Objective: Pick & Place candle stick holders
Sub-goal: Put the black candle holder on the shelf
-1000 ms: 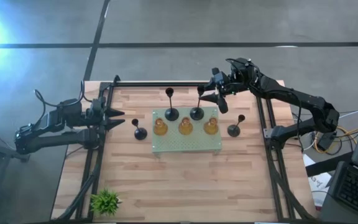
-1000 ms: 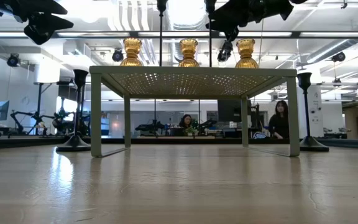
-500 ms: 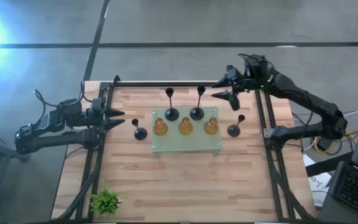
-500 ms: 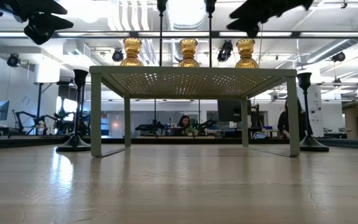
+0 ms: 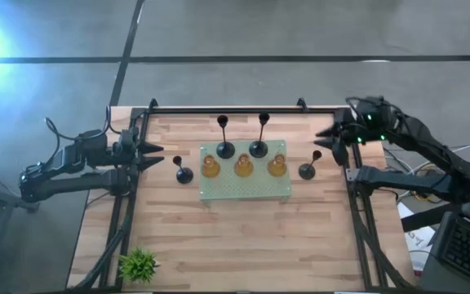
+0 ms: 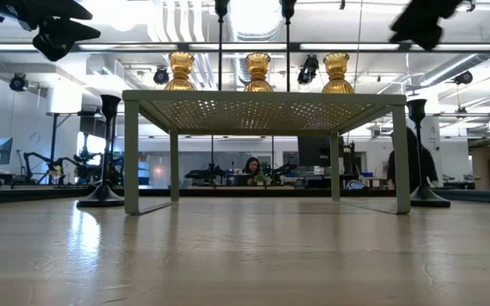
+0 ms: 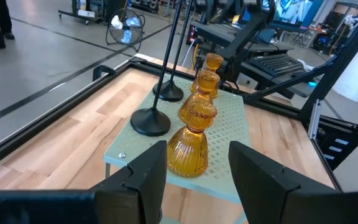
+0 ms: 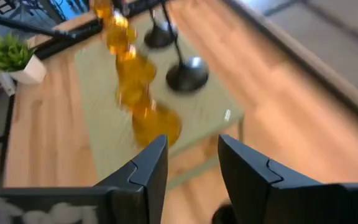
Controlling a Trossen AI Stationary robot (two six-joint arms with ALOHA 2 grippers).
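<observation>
On the pale green perforated square board [image 5: 246, 189] stand 3 squat amber glass candle stick holders [image 5: 243, 167] in a row, with 2 black round-based thin-stemmed holders [image 5: 257, 148] behind; 2 more black holders [image 5: 184, 174] stand on the wooden bench [image 5: 235, 237] beside it; the right tool [image 5: 327, 135] hovers at the bench's right edge, fingers apart, empty; the left tool [image 5: 152, 154] waits at the left edge, fingers apart.

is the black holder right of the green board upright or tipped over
Upright: the black holder stands on its round base on the table, stem up, beside the green board.
</observation>
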